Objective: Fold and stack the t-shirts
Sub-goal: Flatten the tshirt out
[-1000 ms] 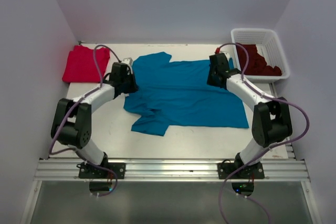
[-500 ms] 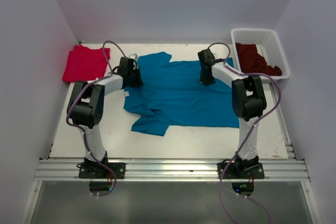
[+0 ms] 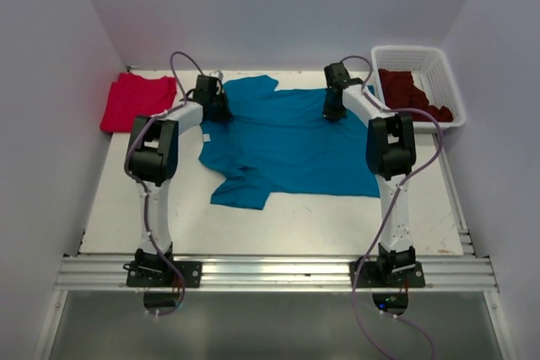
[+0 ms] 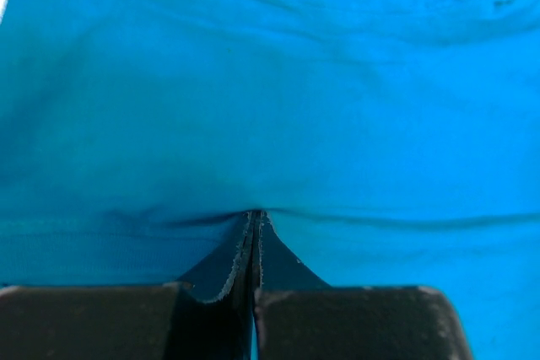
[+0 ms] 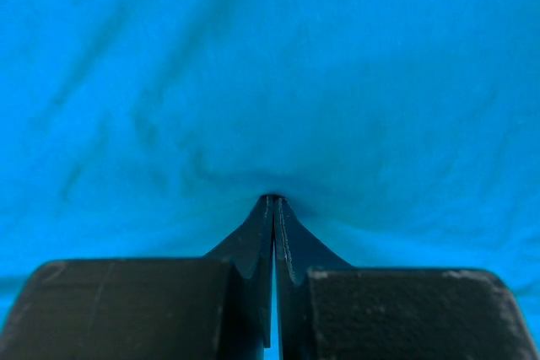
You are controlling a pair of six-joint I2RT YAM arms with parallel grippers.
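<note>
The teal blue t-shirt (image 3: pixel 287 145) lies spread out across the middle of the table. My left gripper (image 3: pixel 216 107) is shut and presses on its left part, in from the edge. In the left wrist view the jaws (image 4: pixel 255 215) are closed, with teal cloth (image 4: pixel 278 82) puckered at the tips. My right gripper (image 3: pixel 332 108) is shut and presses on the right part, well in from the edge; in its wrist view the jaws (image 5: pixel 272 200) press down on the cloth (image 5: pixel 270 65). A folded bright red t-shirt (image 3: pixel 135 100) lies at the back left. Dark maroon t-shirts (image 3: pixel 411 95) lie in the basket.
The white lattice basket (image 3: pixel 448 82) stands at the back right corner. White walls close in the table on the left, back and right. Both arms are stretched far out over the table, their cables looping above them.
Both arms have reached farther toward the back wall, pulling the teal shirt's far edge with them. The shirt has slid back and its near hem has drawn away from the front.
</note>
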